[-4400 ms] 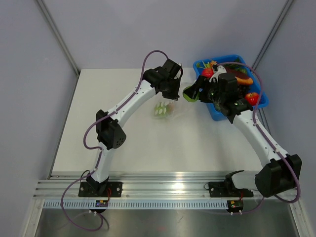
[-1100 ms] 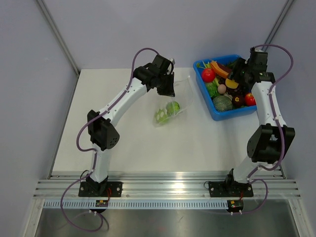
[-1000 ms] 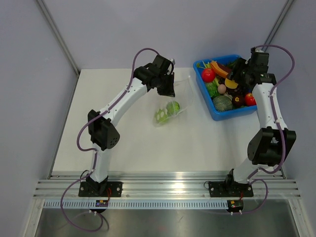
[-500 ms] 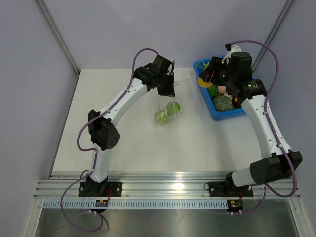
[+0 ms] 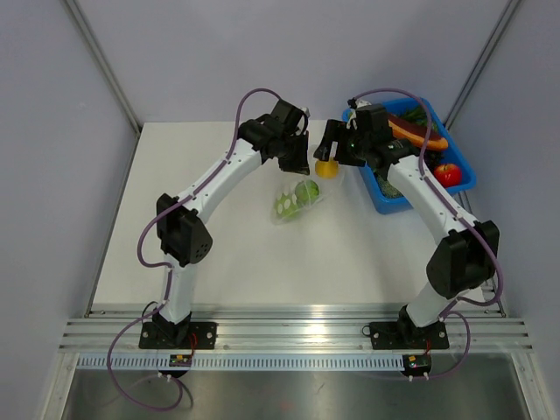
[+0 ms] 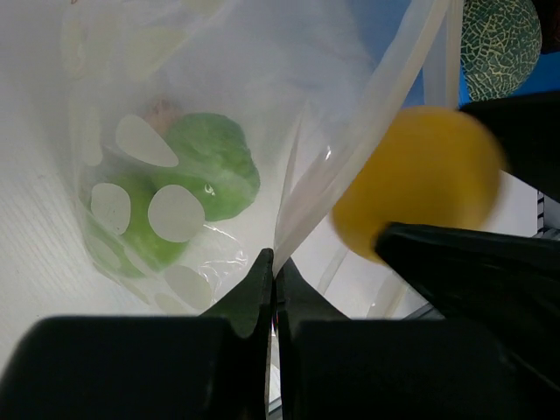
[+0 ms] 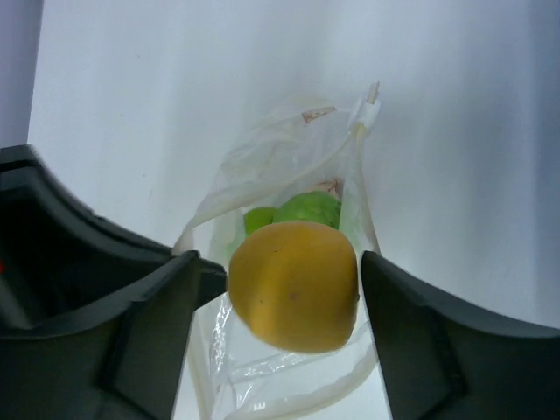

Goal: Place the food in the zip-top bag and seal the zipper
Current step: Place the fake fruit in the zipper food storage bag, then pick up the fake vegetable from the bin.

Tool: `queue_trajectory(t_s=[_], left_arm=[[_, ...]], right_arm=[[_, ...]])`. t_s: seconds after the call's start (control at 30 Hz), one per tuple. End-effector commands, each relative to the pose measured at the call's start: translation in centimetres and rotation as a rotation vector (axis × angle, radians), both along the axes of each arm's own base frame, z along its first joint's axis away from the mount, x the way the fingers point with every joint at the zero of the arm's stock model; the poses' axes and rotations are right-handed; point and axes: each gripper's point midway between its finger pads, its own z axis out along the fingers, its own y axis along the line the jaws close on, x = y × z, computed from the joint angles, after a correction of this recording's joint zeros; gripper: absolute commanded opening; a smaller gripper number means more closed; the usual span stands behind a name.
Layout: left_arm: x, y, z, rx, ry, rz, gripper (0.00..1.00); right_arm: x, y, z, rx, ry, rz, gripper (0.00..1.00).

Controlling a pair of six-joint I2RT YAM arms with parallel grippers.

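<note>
releasing yellow fruit [image 7: 293,284], right jaws hover over bag [image 6: 201,79] pinched by left jaws.

White table [image 5: 219,262], pale grey walls [image 5: 175,52], aluminium rail [image 5: 289,337] along near edge

Colours on the white counter [image 5: 219,254]: yellow, green, clear, blue.
Piece being released is a round glossy yellow toy fruit [image 7: 293,284], plain, no markings, between matte black fingers [image 7: 131,324] of the right tool [image 5: 328,164]. The clear crinkly plastic zip-top bag [image 6: 219,79] is see-through with pale oval spots, and glossy green toy pieces [image 6: 210,162] show through it. The left tool [image 6: 273,289] is black too. The blue plastic tray [image 5: 394,204] has a red toy tomato [image 5: 448,173], an orange toy carrot [image 5: 418,136] and a green toy melon [image 6: 500,44] with pale netting. The arm cables [image 5: 249,101] are purple.
</note>
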Motion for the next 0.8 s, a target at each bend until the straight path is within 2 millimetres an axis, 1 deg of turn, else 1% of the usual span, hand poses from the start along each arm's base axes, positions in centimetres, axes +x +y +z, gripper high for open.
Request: queue_trajectory(t_s=[0.0, 0.03, 0.1, 0.2, 0.23, 0.27, 0.3, 0.33, 0.37, 0.4, 0.47, 0.5, 0.53, 0.6, 0.63, 0.67, 0.7, 0.73, 0.77], left_arm=[[-0.1, 0.1, 3.6, -0.072, -0.065, -0.024, 0.0], [-0.2, 0.2, 3.7, -0.073, -0.064, -0.026, 0.0], [-0.1, 0.4, 3.7, -0.073, -0.066, -0.022, 0.0], [-0.1, 0.6, 3.6, -0.072, -0.062, -0.018, 0.0], [0.0, 0.7, 3.6, -0.07, -0.063, -0.016, 0.0], [0.1, 0.9, 3.4, -0.068, -0.06, -0.014, 0.0], [0.1, 1.0, 3.4, -0.068, -0.06, -0.012, 0.0], [0.1, 1.2, 3.4, -0.067, -0.061, -0.01, 0.0], [0.2, 1.4, 3.2, -0.065, -0.056, -0.007, 0.0], [0.2, 1.6, 3.1, -0.065, -0.055, -0.006, 0.0], [0.2, 1.9, 3.1, -0.06, -0.06, -0.004, 0.0], [0.2, 2.1, 3.1, -0.061, -0.059, -0.002, 0.0], [0.2, 2.2, 3.2, -0.06, -0.06, -0.001, 0.0], [0.2, 2.4, 3.4, -0.061, -0.064, -0.001, 0.0], [0.2, 2.4, 3.5, -0.061, -0.067, -0.004, 0.0], [0.1, 2.4, 3.6, -0.062, -0.069, -0.005, 0.0], [0.0, 2.5, 3.8, -0.064, -0.072, -0.006, 0.0], [0.0, 2.5, 3.9, -0.066, -0.073, -0.007, 0.0], [0.0, 2.5, 3.8, -0.065, -0.072, -0.008, 0.0]], right_arm=[[1.4, 0.9, 1.3, 0.018, -0.039, -0.003, 0.87], [1.4, 0.9, 1.4, 0.018, -0.045, -0.004, 0.9], [1.4, 0.6, 2.5, 0.022, -0.075, -0.019, 0.94], [1.3, -0.5, 3.7, -0.011, -0.108, -0.056, 0.93], [1.3, -1.0, 3.9, -0.032, -0.121, -0.067, 0.89], [1.4, -2.0, 4.6, -0.059, -0.149, -0.109, 0.86], [1.5, -3.1, 4.6, -0.094, -0.157, -0.149, 0.83], [1.5, -3.9, 4.8, -0.115, -0.166, -0.173, 0.75], [1.7, -5.1, 5.1, -0.14, -0.178, -0.218, 0.64], [1.9, -6.5, 4.9, -0.153, -0.172, -0.246, 0.59], [2.1, -8.2, 4.6, -0.15, -0.159, -0.275, 0.51], [2.5, -10.1, 3.9, -0.148, -0.14, -0.313, 0.5], [2.6, -10.8, 3.7, -0.142, -0.136, -0.327, 0.49], [3.0, -12.4, 2.4, -0.135, -0.109, -0.35, 0.49], [3.3, -14.0, 2.1, -0.136, -0.1, -0.382, 0.49], [3.8, -14.8, 1.0, -0.146, -0.076, -0.396, 0.49], [4.0, -15.5, 0.4, -0.155, -0.058, -0.407, 0.53], [4.4, -16.9, -0.1, -0.159, -0.047, -0.434, 0.57], [5.0, -17.2, -1.0, -0.159, -0.026, -0.434, 0.64]])
